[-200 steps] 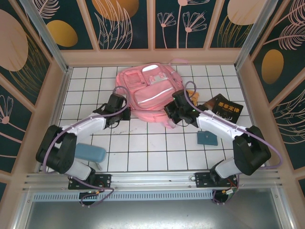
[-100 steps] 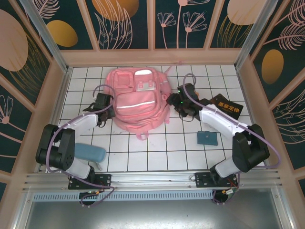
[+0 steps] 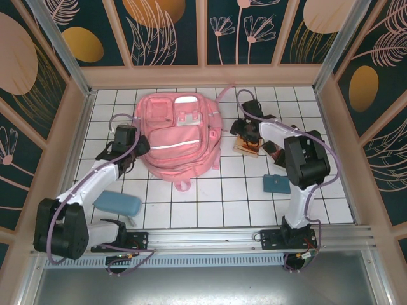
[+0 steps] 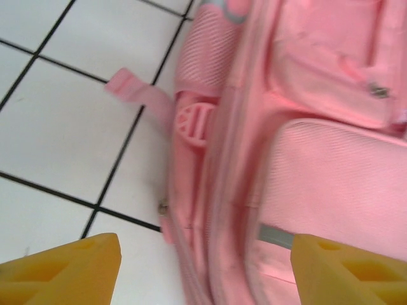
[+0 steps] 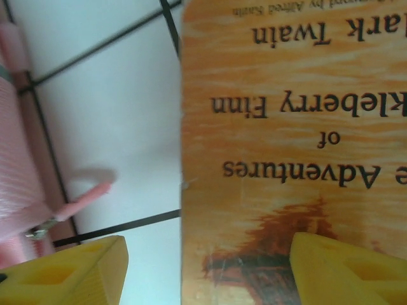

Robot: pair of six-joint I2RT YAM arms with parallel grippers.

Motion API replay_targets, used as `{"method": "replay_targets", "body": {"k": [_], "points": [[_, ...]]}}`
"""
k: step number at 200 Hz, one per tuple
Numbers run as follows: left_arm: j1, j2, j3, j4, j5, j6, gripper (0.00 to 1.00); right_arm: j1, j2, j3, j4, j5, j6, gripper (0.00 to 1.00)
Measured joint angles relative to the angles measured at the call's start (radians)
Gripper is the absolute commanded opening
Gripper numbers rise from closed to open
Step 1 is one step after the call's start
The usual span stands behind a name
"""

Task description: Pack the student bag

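The student bag [image 3: 181, 136], a large pink backpack with a white stripe, lies flat on the tiled table, front pockets up. My left gripper [image 3: 135, 146] is open at its left side. In the left wrist view the bag's zippered side edge [image 4: 216, 190] lies between the yellow fingers [image 4: 63, 270], untouched. My right gripper [image 3: 247, 135] hangs open just right of the bag, over an orange "Adventures of Huckleberry Finn" book [image 3: 248, 147]. In the right wrist view the book [image 5: 286, 159] has its left edge between the fingers [image 5: 63, 273]. The bag's edge [image 5: 16, 178] and a strap end [image 5: 82, 200] show at the left.
A blue case [image 3: 117, 203] lies near the left arm's base. A small teal pouch [image 3: 277, 184] sits at the front right. Wooden walls close in the table on three sides.
The bag has slid left and toward the front and settled flat. My left gripper drew left with it. My right gripper left the bag and swung back to sit over the orange book.
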Motion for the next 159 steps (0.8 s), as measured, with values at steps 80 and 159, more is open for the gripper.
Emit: {"method": "replay_targets", "body": {"k": [80, 159], "points": [[-0.137, 0.042, 0.119, 0.001, 0.162, -0.019, 0.7, 0.166, -0.257, -0.343, 0.119, -0.107, -0.034, 0.69], [-0.484, 0.301, 0.293, 0.096, 0.224, -0.164, 0.57, -0.034, -0.537, -0.47, 0.027, -0.158, -0.021, 0.74]]}}
